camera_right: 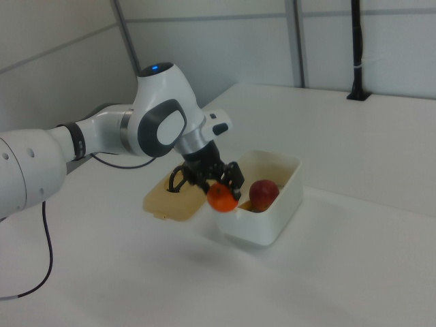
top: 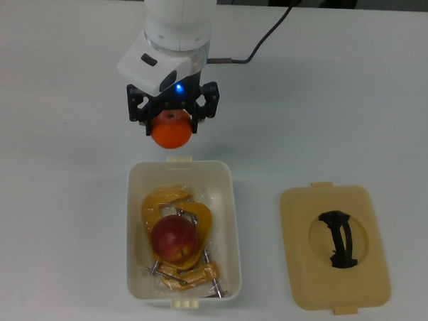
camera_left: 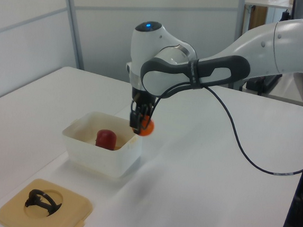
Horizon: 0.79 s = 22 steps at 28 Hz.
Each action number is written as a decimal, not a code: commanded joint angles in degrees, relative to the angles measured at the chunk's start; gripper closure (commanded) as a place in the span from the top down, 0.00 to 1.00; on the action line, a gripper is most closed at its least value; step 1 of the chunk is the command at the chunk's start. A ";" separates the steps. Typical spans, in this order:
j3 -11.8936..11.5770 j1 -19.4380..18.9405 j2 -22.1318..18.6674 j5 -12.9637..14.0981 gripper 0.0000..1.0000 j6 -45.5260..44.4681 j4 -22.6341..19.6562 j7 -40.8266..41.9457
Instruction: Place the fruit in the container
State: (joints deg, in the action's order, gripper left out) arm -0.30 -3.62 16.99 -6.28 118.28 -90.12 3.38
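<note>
My gripper (top: 172, 124) (camera_left: 141, 124) (camera_right: 219, 189) is shut on the bright orange fruit (top: 172, 133) (camera_left: 147, 128) (camera_right: 222, 198) and holds it in the air, beside the near short end of the white container (top: 226, 196) (camera_left: 92, 154) (camera_right: 283, 197). In the top view the orange hangs just above the tub's upper rim. The dark red apple-like fruit (top: 174, 238) (camera_left: 106, 139) (camera_right: 263, 193) lies inside the tub on yellow-orange clamps (top: 161, 199).
The flat tan lid (top: 335, 247) (camera_left: 46, 207) (camera_right: 167, 199) with a black handle lies on the white table at the top view's right of the tub. A black cable (camera_left: 243, 153) trails from the arm.
</note>
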 commanded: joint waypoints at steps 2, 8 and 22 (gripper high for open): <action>0.03 -0.43 2.96 -0.22 0.40 16.25 1.52 -11.10; 0.12 -0.78 7.09 -0.66 0.81 30.33 1.61 -21.47; 0.12 -0.95 3.41 -1.45 1.00 14.83 1.00 -25.10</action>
State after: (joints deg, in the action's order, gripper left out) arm 0.05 -4.24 24.29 -6.73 144.37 -89.18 -20.96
